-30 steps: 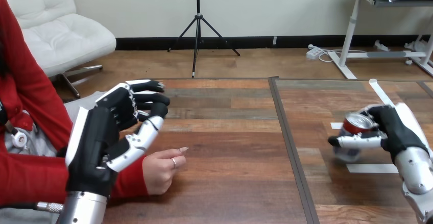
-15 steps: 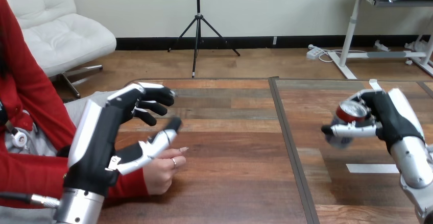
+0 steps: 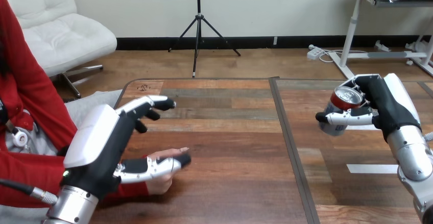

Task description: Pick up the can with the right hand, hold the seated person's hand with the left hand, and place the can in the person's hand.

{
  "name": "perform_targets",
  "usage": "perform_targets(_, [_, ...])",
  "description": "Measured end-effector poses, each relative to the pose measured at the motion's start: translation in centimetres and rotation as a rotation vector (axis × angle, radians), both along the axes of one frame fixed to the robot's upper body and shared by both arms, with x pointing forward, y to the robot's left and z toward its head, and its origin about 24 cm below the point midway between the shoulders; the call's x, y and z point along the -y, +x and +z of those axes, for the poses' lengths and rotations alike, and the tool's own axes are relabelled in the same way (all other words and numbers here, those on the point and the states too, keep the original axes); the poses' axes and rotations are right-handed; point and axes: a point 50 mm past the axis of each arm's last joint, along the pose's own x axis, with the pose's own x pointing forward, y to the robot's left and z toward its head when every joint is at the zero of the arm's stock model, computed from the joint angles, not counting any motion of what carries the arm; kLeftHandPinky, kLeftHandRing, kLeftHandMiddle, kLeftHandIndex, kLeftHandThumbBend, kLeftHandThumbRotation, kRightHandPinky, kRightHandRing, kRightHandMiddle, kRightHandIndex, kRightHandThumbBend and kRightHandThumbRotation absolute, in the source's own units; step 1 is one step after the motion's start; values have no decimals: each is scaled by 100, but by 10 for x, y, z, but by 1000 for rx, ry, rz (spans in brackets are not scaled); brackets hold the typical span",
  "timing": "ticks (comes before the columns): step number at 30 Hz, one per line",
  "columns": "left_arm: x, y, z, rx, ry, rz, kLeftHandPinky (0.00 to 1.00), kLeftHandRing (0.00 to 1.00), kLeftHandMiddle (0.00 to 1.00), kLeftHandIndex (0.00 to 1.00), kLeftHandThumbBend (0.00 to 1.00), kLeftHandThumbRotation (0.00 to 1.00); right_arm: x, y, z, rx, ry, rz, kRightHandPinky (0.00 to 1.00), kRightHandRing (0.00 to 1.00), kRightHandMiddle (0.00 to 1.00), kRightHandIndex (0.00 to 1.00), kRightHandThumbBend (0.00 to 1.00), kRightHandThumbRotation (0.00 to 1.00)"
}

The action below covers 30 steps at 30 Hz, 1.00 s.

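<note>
My right hand is shut on a silver can with a red top and holds it tilted, above the right part of the table. On the table's left part the person's hand rests, loosely curled. Directly over it hovers my left hand, open and palm down, with its fingers stretched out above the person's hand. The thumb lies across the person's fingers and hides part of them. I cannot tell whether it touches them.
A dark seam divides the wooden table into two halves. White tape marks lie on the right half, below the raised can. The person's red sleeve fills the left edge.
My right hand has lifted the can off the table and carried it up and slightly left. My left hand has turned palm down and lowered over the person's hand, which has stayed still.
</note>
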Motion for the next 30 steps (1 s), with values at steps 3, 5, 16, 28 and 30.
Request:
perform_targets(3, [-2, 1, -1, -14, 49, 5, 69, 78, 82, 79, 98, 39, -1, 1, 1, 4, 0, 5, 27, 31, 42, 45, 86, 0])
perform_targets(5, [-3, 1, -2, -22, 76, 7, 69, 79, 82, 79, 99, 39, -1, 1, 2, 7, -1, 7, 28, 32, 43, 45, 85, 0])
perform_targets(16, [-5, 2, -7, -83, 184, -5, 69, 81, 84, 81, 100, 39, -3, 2, 5, 21, -1, 21, 32, 36, 44, 45, 84, 0])
perform_targets(28, [-3, 2, -11, -118, 246, -21, 70, 81, 83, 81, 100, 38, -3, 2, 5, 19, -1, 25, 32, 36, 46, 46, 83, 0])
perform_targets(30, [-3, 3, -12, -123, 255, -21, 70, 81, 83, 81, 100, 38, -3, 2, 5, 19, -1, 25, 31, 36, 46, 46, 83, 0])
